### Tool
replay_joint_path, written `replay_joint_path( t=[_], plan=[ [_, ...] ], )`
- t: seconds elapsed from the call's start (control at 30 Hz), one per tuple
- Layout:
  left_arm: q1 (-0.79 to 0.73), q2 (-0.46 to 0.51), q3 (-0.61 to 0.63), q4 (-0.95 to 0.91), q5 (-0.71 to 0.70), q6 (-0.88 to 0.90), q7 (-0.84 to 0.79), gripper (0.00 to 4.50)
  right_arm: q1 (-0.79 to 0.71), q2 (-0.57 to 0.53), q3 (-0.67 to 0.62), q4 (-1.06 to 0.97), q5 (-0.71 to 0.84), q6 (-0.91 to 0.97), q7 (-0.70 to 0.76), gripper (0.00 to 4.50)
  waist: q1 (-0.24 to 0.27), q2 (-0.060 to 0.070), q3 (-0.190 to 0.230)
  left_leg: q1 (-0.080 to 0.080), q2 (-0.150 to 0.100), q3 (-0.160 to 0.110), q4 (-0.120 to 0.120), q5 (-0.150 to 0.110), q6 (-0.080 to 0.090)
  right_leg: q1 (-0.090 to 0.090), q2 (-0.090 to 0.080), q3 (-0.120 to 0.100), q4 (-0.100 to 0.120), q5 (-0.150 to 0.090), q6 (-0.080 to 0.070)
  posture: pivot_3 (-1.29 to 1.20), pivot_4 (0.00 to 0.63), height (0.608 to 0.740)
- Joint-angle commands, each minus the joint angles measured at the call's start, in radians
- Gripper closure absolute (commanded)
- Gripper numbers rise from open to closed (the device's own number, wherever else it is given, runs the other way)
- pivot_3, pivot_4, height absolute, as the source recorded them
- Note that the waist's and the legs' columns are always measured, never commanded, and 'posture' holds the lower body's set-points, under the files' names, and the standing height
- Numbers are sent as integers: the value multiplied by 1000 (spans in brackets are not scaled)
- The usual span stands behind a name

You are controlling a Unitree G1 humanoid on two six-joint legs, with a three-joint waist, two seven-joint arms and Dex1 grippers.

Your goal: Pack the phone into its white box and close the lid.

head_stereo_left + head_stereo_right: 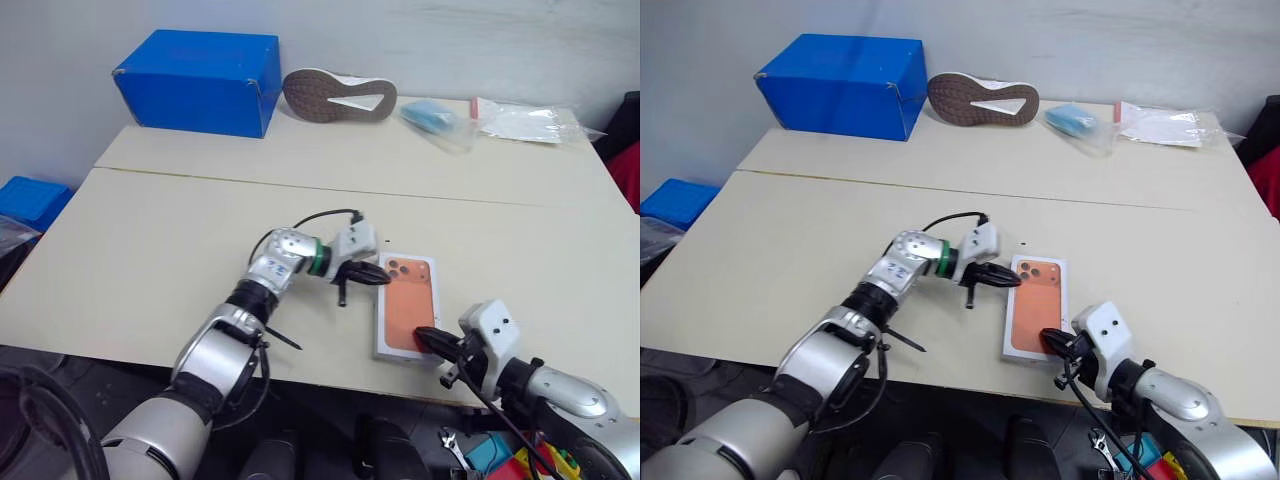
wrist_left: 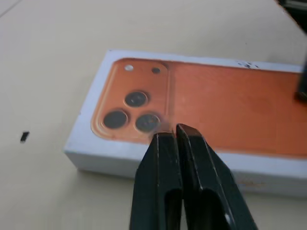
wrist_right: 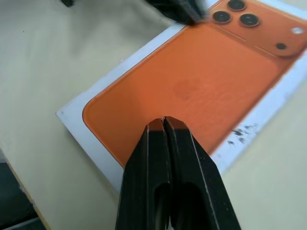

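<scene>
On the table [image 1: 790, 260] in front of me lies the white box [image 1: 1036, 348], its top showing an orange phone picture with three dark lenses. My left gripper [image 1: 1012, 280] rests at the lens end, fingers nearly together. My right gripper [image 1: 1052, 342] sits on the near end, fingers pressed together. Far back stand a blue box [image 1: 843, 83] and a shoe [image 1: 982, 99].

Soft, even light lay over the pale table [image 1: 180, 260], with faint shadows and no harsh glare. In the wrist views each end effector's fingers were fairly sharp up close; beyond the left end effector [image 2: 173, 133] the lens cluster was slightly smeared, the far surface softening
</scene>
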Motion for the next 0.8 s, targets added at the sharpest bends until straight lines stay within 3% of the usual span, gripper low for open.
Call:
replay_joint_path(
  t=[0.03,0.2,0.33,0.4,0.57,0.8],
  plan=[
    [121,152,19,-269,-86,137,-164,2982,38,-96,-200,-22,85,-60,199,3892,-6,2,1,1,0,0,-1,0,0,0,0,2,0,0,0,0,150,740],
    [311,436,94,-580,-192,315,-270,1337,87,-244,-402,118,150,-98,507,2204,-1,2,2,3,3,-1,-2,-1,-2,0,1,7,1,-1,-2,0,150,740],
    [423,599,197,-725,-259,403,-259,65,38,-344,-466,295,153,-115,677,774,5,3,3,4,2,-2,-2,-1,-1,3,-1,9,-1,-2,-3,0,150,740],
    [463,656,268,-787,-309,462,-234,0,-8,-390,-478,383,152,-117,743,109,4,4,3,4,2,-2,-3,-2,0,3,-1,10,-2,-2,-3,0,150,740],
    [546,731,409,-914,-399,537,-170,0,-108,-468,-461,543,108,-155,842,47,2,6,5,3,2,-2,-3,-2,-1,3,-1,10,-3,-2,-3,0,150,740],
    [583,697,454,-998,-495,541,-100,0,-203,-433,-406,570,82,-175,807,47,2,10,8,4,2,-2,-3,-2,-2,2,-1,10,-2,-2,-3,0,150,740]
  ],
)
